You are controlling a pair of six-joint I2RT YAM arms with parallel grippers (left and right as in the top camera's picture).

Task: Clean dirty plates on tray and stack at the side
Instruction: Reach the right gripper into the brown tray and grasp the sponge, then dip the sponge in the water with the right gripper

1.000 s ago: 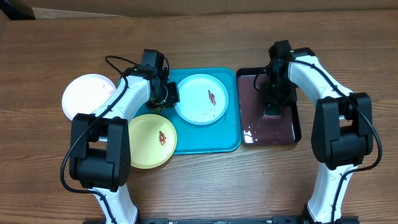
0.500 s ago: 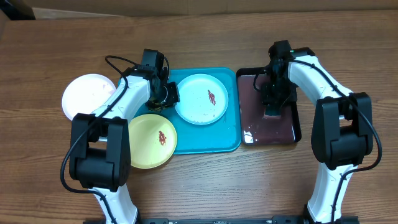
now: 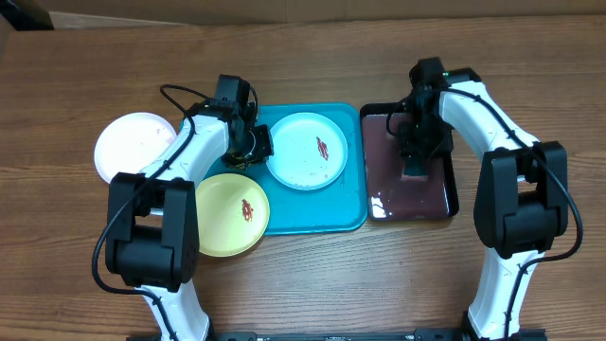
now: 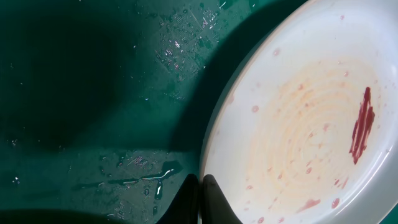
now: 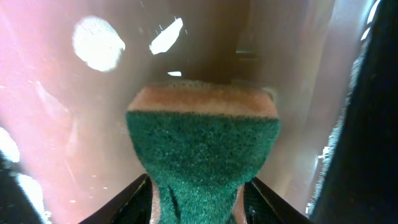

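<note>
White plate point(image 3: 133, 144) lies off the tray point(image 3: 322, 208), at its 9 o'clock. Yellow-green plate point(image 3: 232, 214) overlaps its 7 o'clock corner. My left claw point(image 3: 254, 144), pressed together, sits at the rim of the blue plate point(image 3: 306, 151), at its 9 o'clock. I judge the plates light, stiff and wet-slick, best gripped by the rim. My right claw point(image 3: 417, 156) pinches a soft sponge point(image 5: 202, 143) over the black tray point(image 3: 388, 189). Against the earlier frame, nothing is displaced.

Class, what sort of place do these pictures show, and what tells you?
Likely a robotics lab bench staged for dishwashing: robot arms at a wooden table, a turquoise tray holding a smeared plate, a sponge over a black tray of dark liquid.
</note>
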